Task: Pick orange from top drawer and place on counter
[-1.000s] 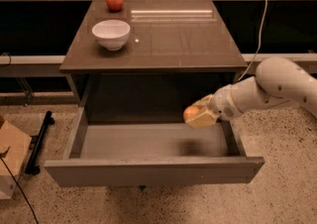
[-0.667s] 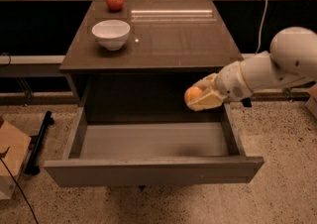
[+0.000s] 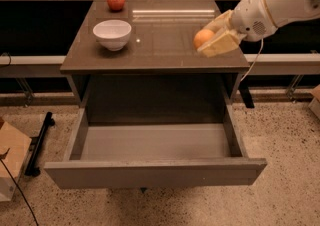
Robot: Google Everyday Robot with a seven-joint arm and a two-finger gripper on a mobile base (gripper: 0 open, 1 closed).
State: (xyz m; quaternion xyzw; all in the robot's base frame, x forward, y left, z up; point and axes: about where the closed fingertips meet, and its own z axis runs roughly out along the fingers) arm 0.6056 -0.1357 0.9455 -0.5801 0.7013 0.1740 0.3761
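Observation:
My gripper (image 3: 209,40) is shut on the orange (image 3: 203,37), a small round orange fruit held between its cream fingers (image 3: 221,44). It hangs over the front right part of the dark brown counter (image 3: 160,35); I cannot tell whether the fruit touches the surface. The white arm reaches in from the upper right. The top drawer (image 3: 155,170) below is pulled wide open and its grey inside shows nothing in it.
A white bowl (image 3: 112,34) stands on the counter's left side. A red apple (image 3: 116,1) sits at the back left. A cardboard box (image 3: 10,165) and a black stand (image 3: 39,145) are on the floor at the left.
The gripper has lifted the orange out of the drawer, up past the counter's front edge, and moved it over the counter's right side.

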